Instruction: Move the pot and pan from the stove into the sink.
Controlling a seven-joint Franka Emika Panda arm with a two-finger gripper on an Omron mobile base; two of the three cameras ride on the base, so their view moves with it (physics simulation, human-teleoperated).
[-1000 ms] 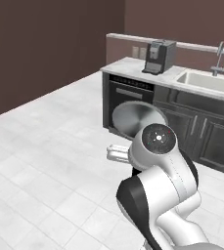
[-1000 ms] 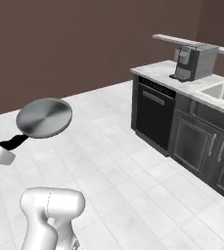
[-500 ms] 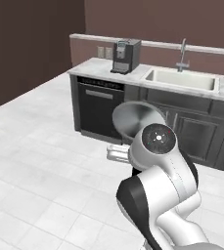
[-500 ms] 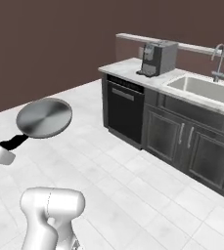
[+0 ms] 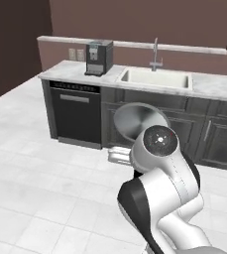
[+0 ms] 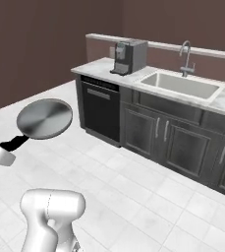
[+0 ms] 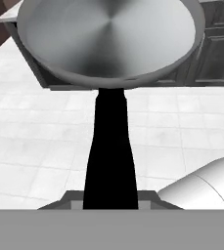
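My gripper (image 7: 111, 196) is shut on the long black handle (image 7: 109, 146) of the pan (image 7: 111, 34), a shallow round silver frying pan held out in the air above the floor. The pan (image 6: 45, 118) hangs at the left in the right base view, with the gripper (image 6: 8, 147) behind it. In the left base view the pan (image 5: 137, 121) shows just above my arm. The sink (image 5: 154, 79), an off-white basin in the marble counter, lies ahead under its chrome faucet (image 5: 155, 52). The sink (image 6: 180, 84) also appears at the upper right. Pot and stove are out of view.
A black coffee machine (image 5: 99, 57) stands on the counter left of the sink. A dark dishwasher front (image 5: 77, 116) and dark cabinet doors (image 6: 182, 147) run below the counter. White tiled floor (image 6: 133, 197) lies between me and the cabinets.
The whole picture has shifted: the base has moved, so the counter and sink now lie more centred. The pan stays in the gripper in the same pose.
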